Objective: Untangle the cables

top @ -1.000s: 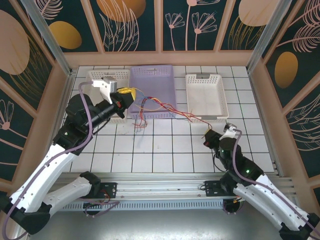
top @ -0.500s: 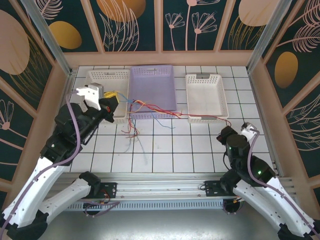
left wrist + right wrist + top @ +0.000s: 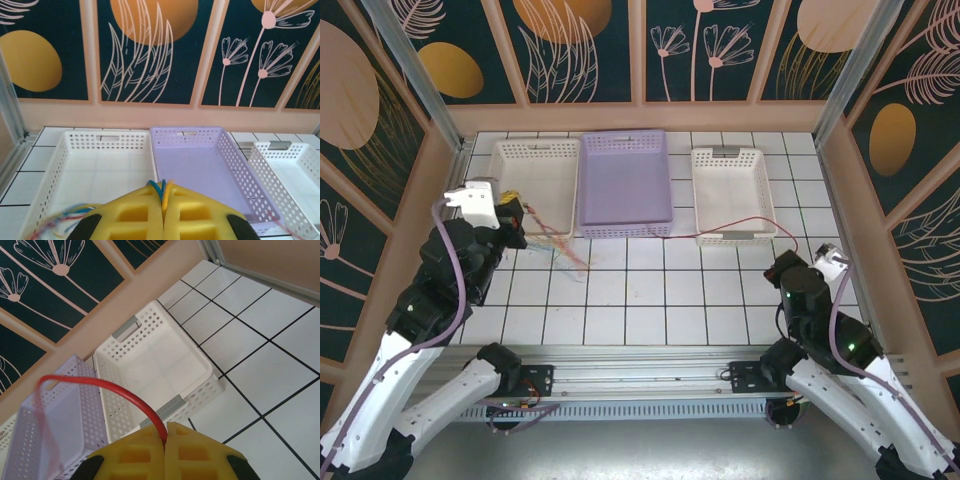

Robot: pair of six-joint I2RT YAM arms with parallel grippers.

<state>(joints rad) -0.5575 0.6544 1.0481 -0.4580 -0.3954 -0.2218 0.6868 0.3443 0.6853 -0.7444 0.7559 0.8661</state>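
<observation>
From above, the left gripper (image 3: pixel 516 214) hangs over the near left part of the left white basket (image 3: pixel 535 146), pinching a bundle of cables (image 3: pixel 560 250) that trails down onto the tiled surface (image 3: pixel 640 300). The right gripper (image 3: pixel 782 264) pinches a red cable (image 3: pixel 752 218), which arcs across the front of the right white basket (image 3: pixel 728 152) to the near corner of the purple basket (image 3: pixel 625 135).

In the left wrist view, the yellow pads (image 3: pixel 132 215) are pressed together on blue and yellow wires (image 3: pixel 162 190).

In the right wrist view, the gripper's pads clamp the red cable's end, and the cable loops up and to the left.

White tiled table (image 3: pixel 650 300), dark floral wall panels (image 3: pixel 720 50)
</observation>
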